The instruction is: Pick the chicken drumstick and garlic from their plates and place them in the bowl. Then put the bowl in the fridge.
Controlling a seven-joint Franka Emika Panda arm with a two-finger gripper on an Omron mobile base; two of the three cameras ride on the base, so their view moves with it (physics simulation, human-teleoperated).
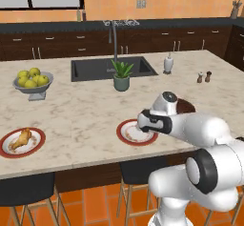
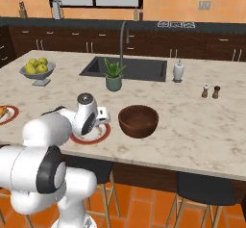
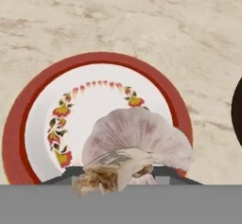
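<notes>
- One marble-patterned beige island counter [image 1: 86, 115] lay under the pincer and carried everything else.
- One white robot arm with dark joints [image 1: 200, 139] reached over the counter's near edge; its bulk hid part of the plate below it in both base views.
- One round, deep, dark reddish-brown bowl [image 2: 138, 120] sat just beside the pincer on the robot's right; in the left base view the arm covered nearly all of it, and in the hand view it was cut off to a dark sliver at the right edge.
- One grey footed bowl of yellow-green fruit [image 1: 33, 82] stood well off to the pincer's left, farther back.
- Two flat white plates with red-brown rims: one [image 3: 28, 119] directly beneath the pincer, the other [image 1: 9, 146] well apart to its left.
- One golden-brown lumpy chicken drumstick [image 1: 22, 139] lay on that far-left plate; the right base view cut it off at the frame edge.
- One pale whitish-beige garlic bulb [image 3: 137, 140] sat at the pincer, over the near plate.
- One two-finger pincer [image 3: 125, 180] was pinched on the garlic; its fingertips were almost wholly hidden behind the bulb.
</notes>
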